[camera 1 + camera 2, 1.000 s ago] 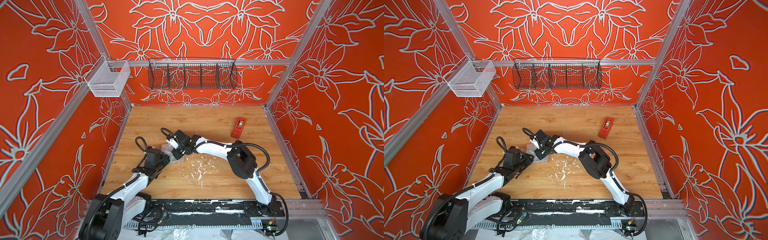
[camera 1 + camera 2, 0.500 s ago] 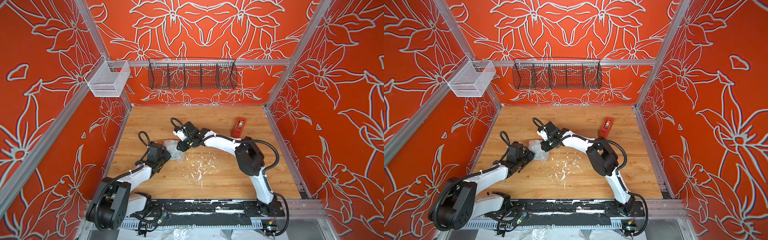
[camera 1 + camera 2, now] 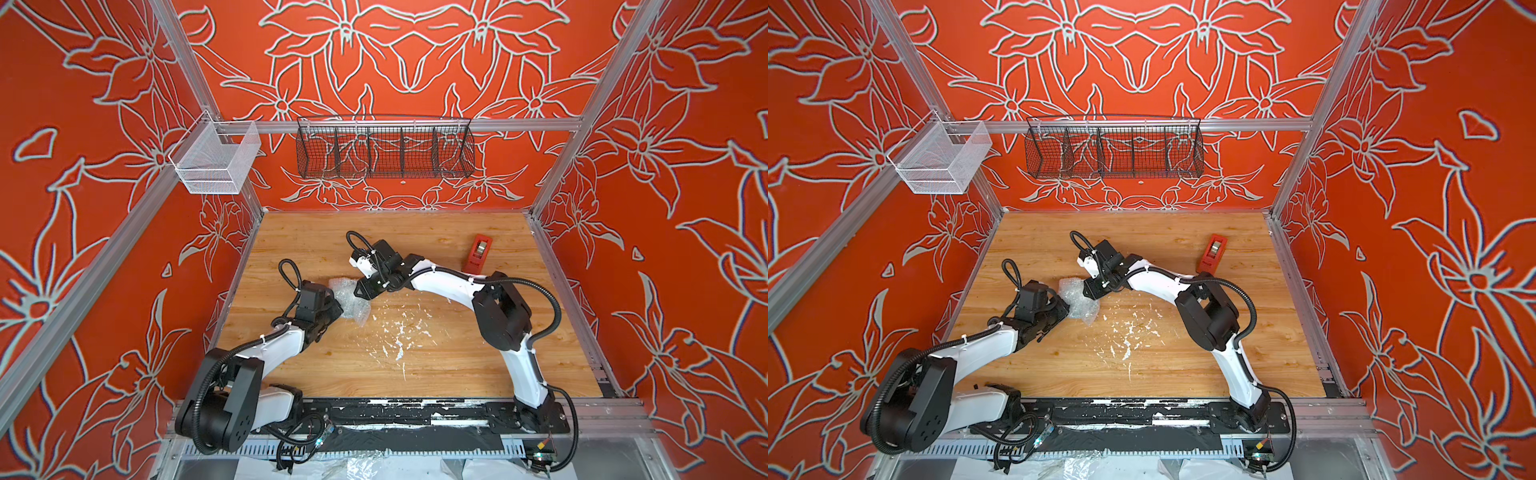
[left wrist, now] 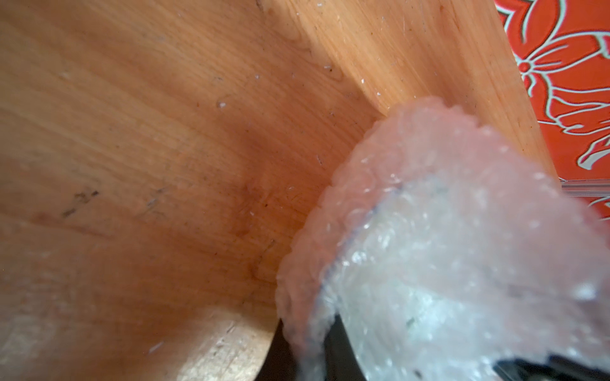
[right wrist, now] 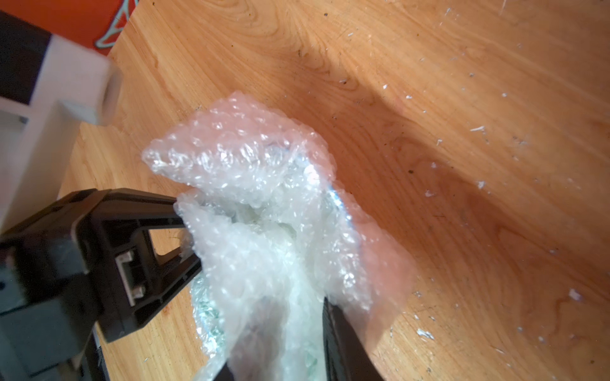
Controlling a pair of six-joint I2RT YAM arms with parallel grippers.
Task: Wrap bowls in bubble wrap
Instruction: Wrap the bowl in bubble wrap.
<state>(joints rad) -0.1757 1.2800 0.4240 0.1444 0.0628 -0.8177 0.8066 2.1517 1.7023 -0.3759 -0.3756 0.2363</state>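
Note:
The bubble wrap (image 3: pixel 348 300) (image 3: pixel 1077 301) is bunched into a clear bundle on the wooden table (image 3: pixel 436 374), left of centre. The bowl is almost hidden inside it; only a stretch of its light blue rim (image 5: pixel 340 202) shows through the wrap (image 5: pixel 264 204). My left gripper (image 3: pixel 336 309) (image 4: pixel 307 358) meets the bundle from its front left side and is shut on a fold of wrap (image 4: pixel 429 264); the right wrist view shows it too (image 5: pixel 186 231). My right gripper (image 3: pixel 360 291) (image 5: pixel 280 363) is at the bundle's back right side, open, with loose wrap lying between its fingers (image 5: pixel 340 343).
A red tape dispenser (image 3: pixel 480 251) (image 3: pixel 1212 253) lies at the back right of the table. White flecks (image 3: pixel 399 332) litter the middle. A black wire basket (image 3: pixel 384 147) and a white mesh basket (image 3: pixel 216 162) hang on the walls.
My right gripper has opened and drawn back a little from the bundle. My left gripper has closed on the wrap, and the left arm's elbow has swung toward the back edge.

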